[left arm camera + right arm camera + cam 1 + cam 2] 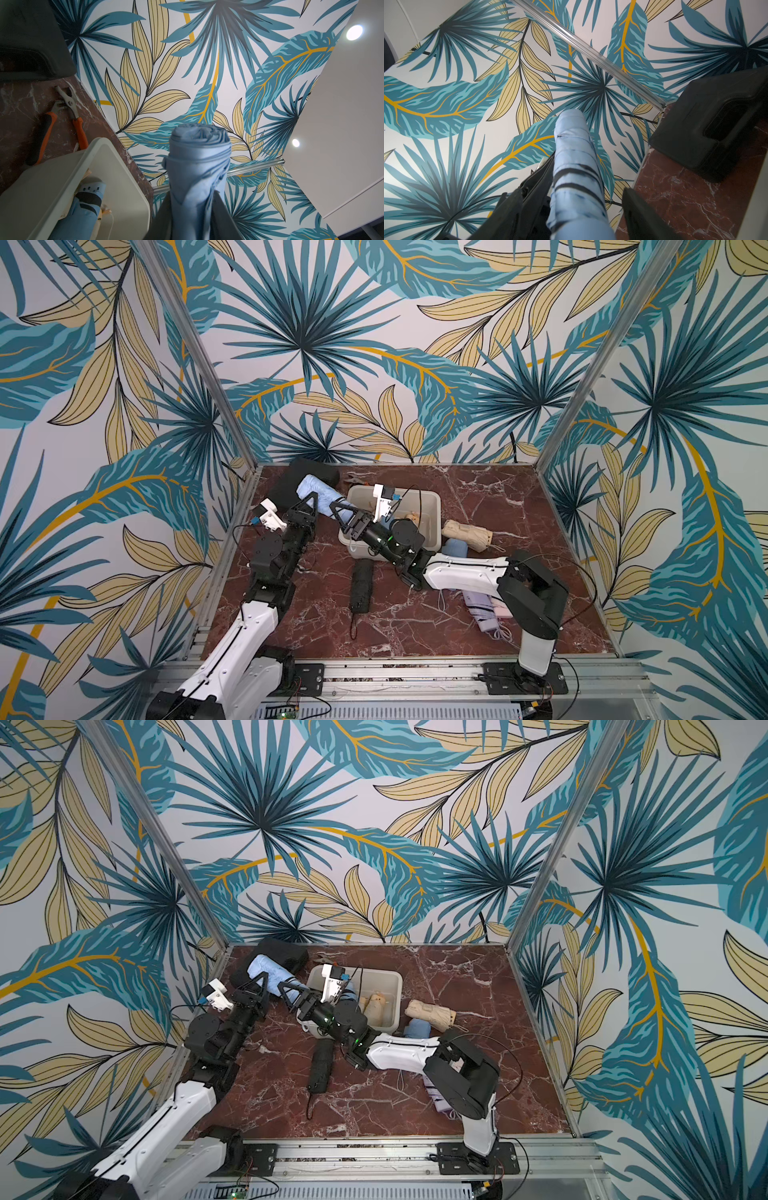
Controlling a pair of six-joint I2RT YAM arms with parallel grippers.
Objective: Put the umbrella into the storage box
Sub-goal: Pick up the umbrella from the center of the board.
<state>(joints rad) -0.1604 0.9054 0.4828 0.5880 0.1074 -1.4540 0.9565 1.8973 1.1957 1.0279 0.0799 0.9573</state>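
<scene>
Cloth umbrella [318, 491], matt; plastic storage box [428, 499], smooth.

Storage box [428, 514]: worktop [498, 614] middle, toward far edge.
Case [320, 472]: far-left corner.
Pliers [70, 103]: far edge, between case and box.

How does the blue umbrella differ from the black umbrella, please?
The blue umbrella is pale and clamped in the left gripper; the black umbrella is dark and lies loose on the table. The blue umbrella is tilted up; the black umbrella lies flat. Both are folded and outside the box.
</scene>
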